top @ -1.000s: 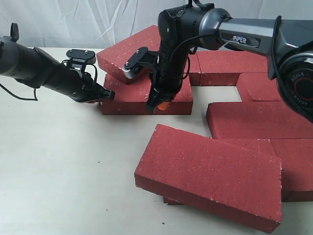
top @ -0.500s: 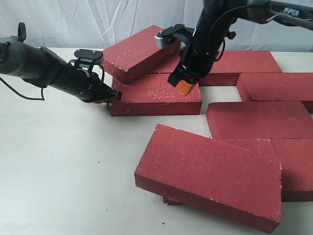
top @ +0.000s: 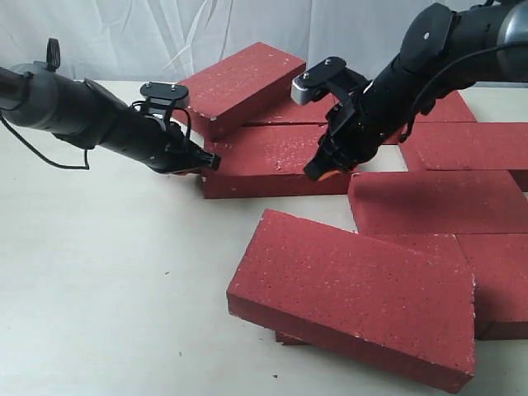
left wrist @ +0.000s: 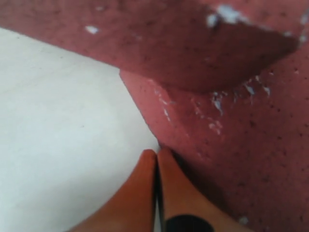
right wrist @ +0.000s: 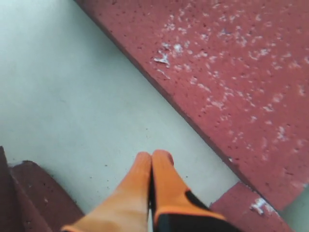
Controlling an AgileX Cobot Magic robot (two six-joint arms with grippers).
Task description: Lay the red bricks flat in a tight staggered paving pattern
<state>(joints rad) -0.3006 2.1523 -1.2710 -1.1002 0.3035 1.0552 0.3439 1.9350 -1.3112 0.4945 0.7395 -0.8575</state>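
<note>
Several red bricks lie on the pale table (top: 99,289). My left gripper (top: 203,163) is shut and empty, its orange tips (left wrist: 157,153) pressed against the left end of a flat brick (top: 268,161) (left wrist: 231,145). Another brick (top: 239,76) leans tilted on that brick's back edge and overhangs it (left wrist: 169,43). My right gripper (top: 324,173) is shut and empty, with its tips (right wrist: 153,157) over bare table beside the flat brick's right end (right wrist: 231,72). Flat-laid bricks (top: 437,202) fill the right side.
A large brick (top: 355,293) lies tilted in the foreground, propped on another brick beneath it. More bricks lie at the back right (top: 470,144) and front right (top: 499,280). A white curtain hangs behind. Bare table spreads to the left and front left.
The flat middle brick and the one leaning on it have slid right with my left gripper against the end. My right gripper lifted off that brick and now hangs by its right end.
</note>
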